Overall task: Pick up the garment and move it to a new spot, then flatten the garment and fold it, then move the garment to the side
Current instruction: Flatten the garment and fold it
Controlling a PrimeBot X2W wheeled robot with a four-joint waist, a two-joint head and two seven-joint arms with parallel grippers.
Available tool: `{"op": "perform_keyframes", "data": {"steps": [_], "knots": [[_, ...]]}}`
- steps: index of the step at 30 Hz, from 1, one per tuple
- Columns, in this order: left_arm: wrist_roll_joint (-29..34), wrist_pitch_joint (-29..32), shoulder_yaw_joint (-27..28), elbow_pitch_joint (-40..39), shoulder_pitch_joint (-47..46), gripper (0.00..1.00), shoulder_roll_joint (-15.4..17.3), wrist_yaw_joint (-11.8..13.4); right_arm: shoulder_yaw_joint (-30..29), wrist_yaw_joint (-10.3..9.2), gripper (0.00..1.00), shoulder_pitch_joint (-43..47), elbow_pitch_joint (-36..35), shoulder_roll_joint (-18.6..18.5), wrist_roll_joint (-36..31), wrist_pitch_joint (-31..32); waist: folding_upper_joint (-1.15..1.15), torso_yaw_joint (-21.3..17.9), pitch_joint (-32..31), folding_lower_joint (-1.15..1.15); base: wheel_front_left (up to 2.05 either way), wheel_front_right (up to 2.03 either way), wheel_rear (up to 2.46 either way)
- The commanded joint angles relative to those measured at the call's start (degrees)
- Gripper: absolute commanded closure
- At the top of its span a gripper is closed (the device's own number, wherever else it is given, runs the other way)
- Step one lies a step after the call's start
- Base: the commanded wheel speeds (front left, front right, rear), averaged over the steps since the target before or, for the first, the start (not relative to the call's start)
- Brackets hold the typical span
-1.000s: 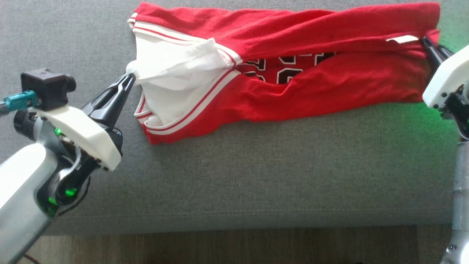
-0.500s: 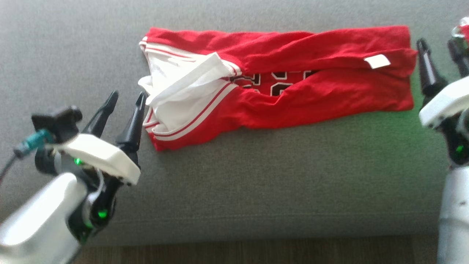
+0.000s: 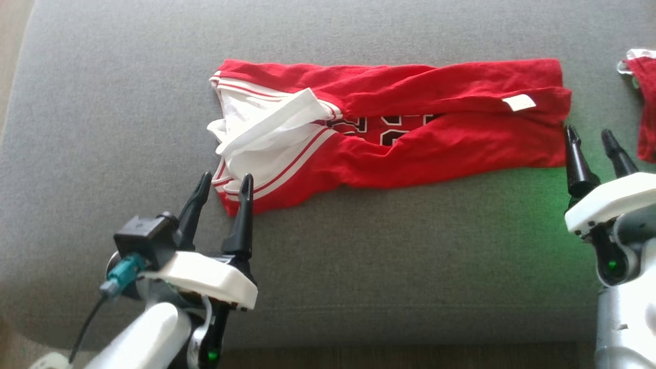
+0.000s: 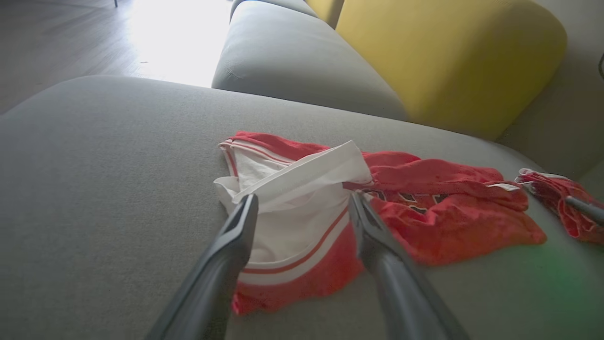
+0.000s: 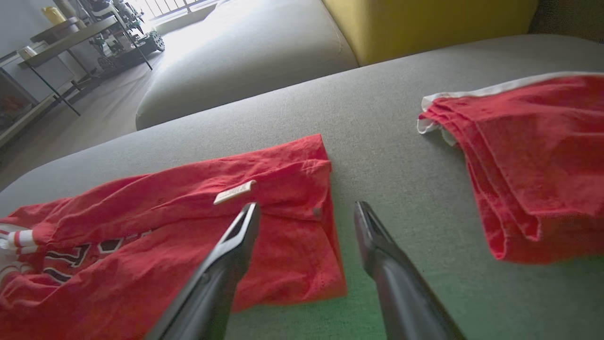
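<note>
On the grey sofa cushion [image 3: 359, 266], just let go of the garment [image 3: 410, 128] at both ends. A second back, had the left claw [image 3: 227, 178] pinched on the white-trimmed end and the right claw [image 3: 588, 131] nipped on the hem corner. Now finds both spread wide, holding nothing, drawn back off the cloth. Places the left claw at the near striped corner, straddling it with the fingers in the left wrist view; cannot tell whether touching. Places the right claw just beside the hem end, over bare cushion washed in a green glow, between the garment and a second red garment [image 3: 647, 113] at the right edge. Lying free now as a long red band across the middle of the cushion: upper part lapped down toward the lower, with only a strip of black-and-white numerals peeking through the gap, a white label [image 3: 518, 103] up near the hem, and white lining bunched loosely at the other end. Reads as the close of a lengthwise fold, or of a stretch-and-lay — hard to say which from here. Still rumpled along the overlap and puffed at the white end, so probably calls for a smoothing pass or a fresh grasp before any crosswise fold. Not yet moved to the side. Worth minding — light cloth, likely to slide open if tugged from one end alone.
</note>
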Motion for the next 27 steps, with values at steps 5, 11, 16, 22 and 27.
{"op": "perform_keyframes", "data": {"steps": [5, 11, 16, 22, 27], "knots": [[4.5, -0.7, 5.2, -1.7, 0.2, 0.0, -1.6, -1.4, -0.1, -0.02, 0.0, -4.7, 4.5, 0.1, 0.8, -4.0, 0.0, 0.8, 1.8, 0.01, 0.0, 0.0, 0.0], [7.8, -0.7, 5.4, -1.5, -0.8, 0.0, -3.0, -3.3, -1.7, -0.02, 0.0, -11.8, 12.9, 0.1, 1.8, -5.9, 0.0, 1.3, 4.4, 0.01, 0.0, 0.0, 0.0], [8.6, -0.7, 5.1, -0.8, -1.6, 0.0, -3.9, -4.6, -4.5, -0.02, 0.0, -16.7, 18.3, 0.1, -1.8, -6.5, 0.0, 1.8, 6.4, 0.01, 0.0, 0.0, 0.0], [9.3, -0.7, 6.1, 0.5, -2.8, 0.0, -5.1, -6.5, -7.3, -0.02, 0.0, -21.4, 25.0, 0.1, -6.8, -5.0, 0.0, 2.9, 8.3, 0.01, 0.0, 0.0, 0.0], [10.0, -0.7, 7.2, 1.3, -2.6, 0.0, -6.2, -7.6, -6.4, -0.02, 0.0, -20.7, 27.6, 0.1, -6.3, -3.9, 0.0, 3.3, 8.0, 0.01, 0.0, 0.0, 0.0]]}}
